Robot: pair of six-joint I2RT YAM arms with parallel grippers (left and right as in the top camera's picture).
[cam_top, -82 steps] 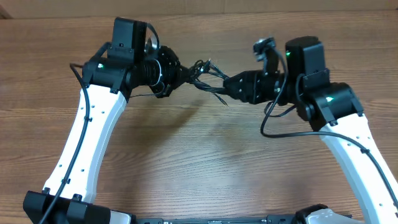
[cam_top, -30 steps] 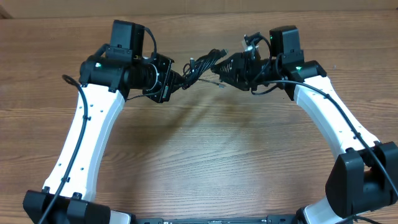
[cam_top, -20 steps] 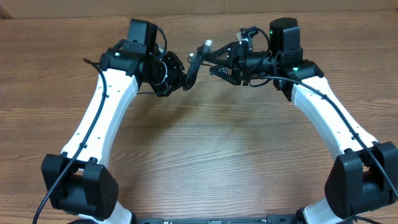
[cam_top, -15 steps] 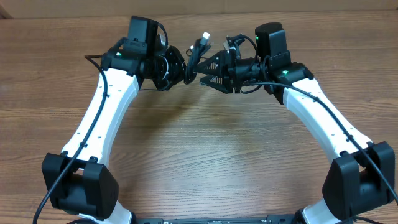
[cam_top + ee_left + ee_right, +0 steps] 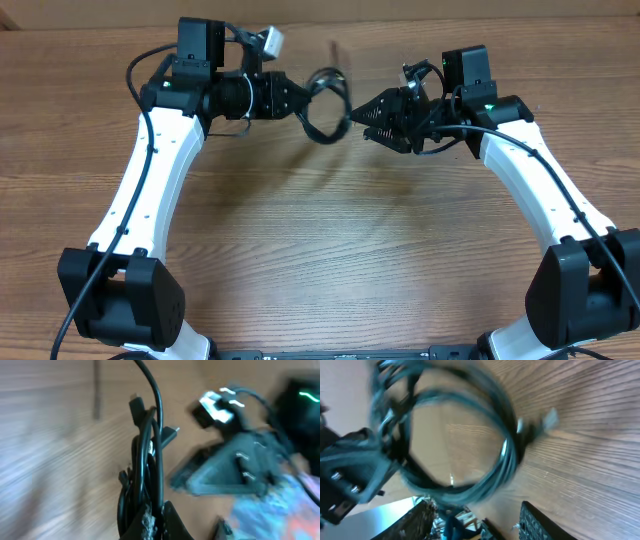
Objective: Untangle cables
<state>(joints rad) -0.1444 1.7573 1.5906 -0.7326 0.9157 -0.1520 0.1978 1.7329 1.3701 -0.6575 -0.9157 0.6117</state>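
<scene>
Right tool (image 5: 367, 120) has let go and pulled away, fingers partly open. Left tool (image 5: 297, 103) stays clamped on the cables (image 5: 326, 104), now one coiled loop.

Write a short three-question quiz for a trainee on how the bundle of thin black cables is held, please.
1. True or false: the bundle of thin black cables lies loose on the brown wooden table, touched by neither gripper.
2. From overhead, the bundle forms: A) a round loop; B) a straight line; C) a flat heap.
3. Fill in: seen from overhead, the bundle hangs ___ the black left gripper and the black triangular right gripper.
Key: 1 false, the left gripper pinches it; 2 A; 3 between.
</scene>
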